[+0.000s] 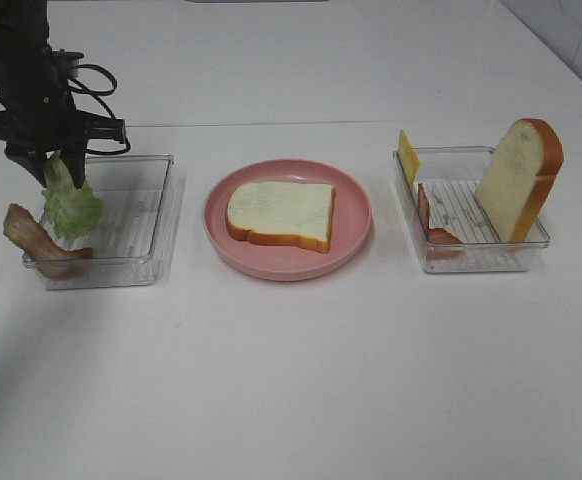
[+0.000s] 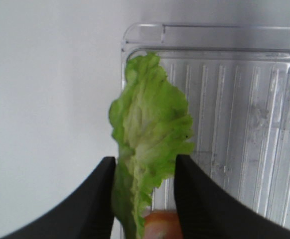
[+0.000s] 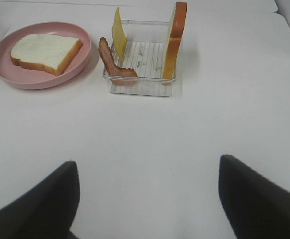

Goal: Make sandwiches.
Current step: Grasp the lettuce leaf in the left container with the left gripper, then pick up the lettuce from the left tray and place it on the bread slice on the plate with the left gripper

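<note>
White worktop (image 1: 291,390), plain and matte. Pink round plate (image 1: 355,226) sits at centre, raised rim. Clear plastic tray (image 1: 136,215) to its left, near but apart; ribbed floor, rounded corners. Second clear tray (image 1: 471,262) to the plate's right, same make, also apart. Both trays stand lengthwise, front to back.

On my high camera the left arm (image 1: 21,60) is a black, boxy column, all matte. Thin black cables (image 1: 93,75) make loops at its side, and a flat black bracket (image 1: 96,130) stands out from it. The left claw (image 2: 145,162) has two smooth black fingers (image 2: 90,199), broad at the base and narrower toward a blunt tip, without markings that I can read. The right claw (image 3: 147,164) has the same dark fingers (image 3: 257,194), a little blurred.
</note>
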Controlling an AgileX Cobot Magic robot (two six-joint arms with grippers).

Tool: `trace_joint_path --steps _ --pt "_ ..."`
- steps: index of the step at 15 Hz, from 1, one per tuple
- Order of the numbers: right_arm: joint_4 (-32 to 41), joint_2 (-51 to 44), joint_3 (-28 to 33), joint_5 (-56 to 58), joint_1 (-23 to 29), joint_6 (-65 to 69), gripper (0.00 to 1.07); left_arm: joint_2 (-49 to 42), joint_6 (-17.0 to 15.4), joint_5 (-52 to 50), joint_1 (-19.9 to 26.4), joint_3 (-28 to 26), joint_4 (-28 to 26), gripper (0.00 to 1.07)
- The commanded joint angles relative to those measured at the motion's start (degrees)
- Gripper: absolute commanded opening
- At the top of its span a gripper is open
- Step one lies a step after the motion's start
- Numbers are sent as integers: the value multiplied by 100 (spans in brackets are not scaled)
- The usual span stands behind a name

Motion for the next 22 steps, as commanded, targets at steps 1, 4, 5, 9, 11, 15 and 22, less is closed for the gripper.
trace_joint_path --steps 1,4,5,9,11,15,22 --pt "0 -74 0 -40 -46 -40 74 0 -57 -126 -11 17 -46 16" --pt "0 -74 0 -40 -46 -40 74 0 -57 -120 -11 17 -97 0" --pt "0 -74 0 -40 -46 -40 74 0 -57 -120 -11 17 -132 0" --pt "0 -74 0 -40 -46 -40 74 -206 -34 -80 -11 -57 -201 0" --pt "0 -74 0 -40 -46 -40 74 -361 6 57 -11 -338 -355 0" --pt "0 -74 0 -40 -46 -40 74 -625 464 -80 -23 -928 -1484 0" --pt "0 -74 0 -40 -46 -40 74 -378 2091 -590 -321 -1112 -4927 0"
